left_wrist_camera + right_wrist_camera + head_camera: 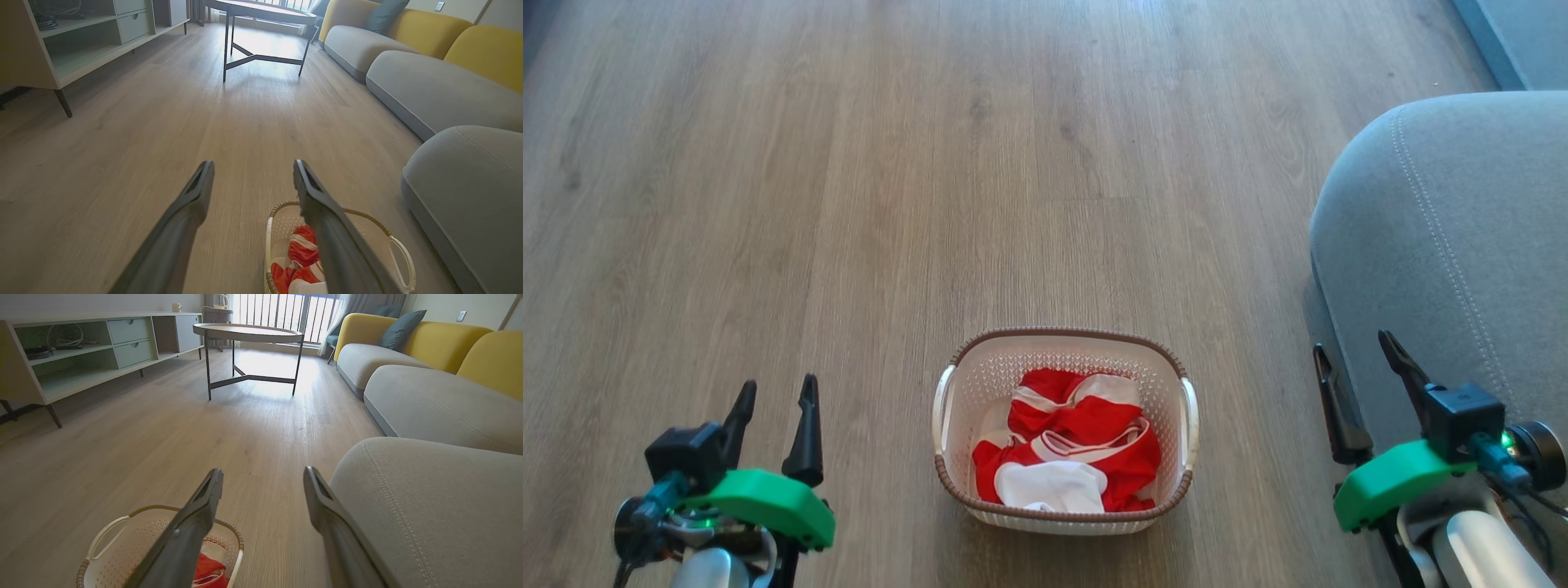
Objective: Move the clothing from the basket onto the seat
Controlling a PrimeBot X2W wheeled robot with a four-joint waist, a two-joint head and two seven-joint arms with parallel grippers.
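Resting in the basket (1066, 333): clothing (1070, 445), between left gripper (778, 381) and right gripper (1352, 342), both spread.

Ahead of the left gripper (778, 382): bare floor (915, 180) is seen, open for passage.
To its right: the basket (1062, 333) is set, open-topped, its walls ringing the clothing (1086, 425).
Left of the right gripper (1352, 343): a strip of bare floor is left up to the basket.
To its right: passage is blocked by the seat (1445, 245), close alongside.

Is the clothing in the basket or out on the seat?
In. The red-and-white clothing lies crumpled inside the basket, below its rim; the visible part of the grey seat is bare.
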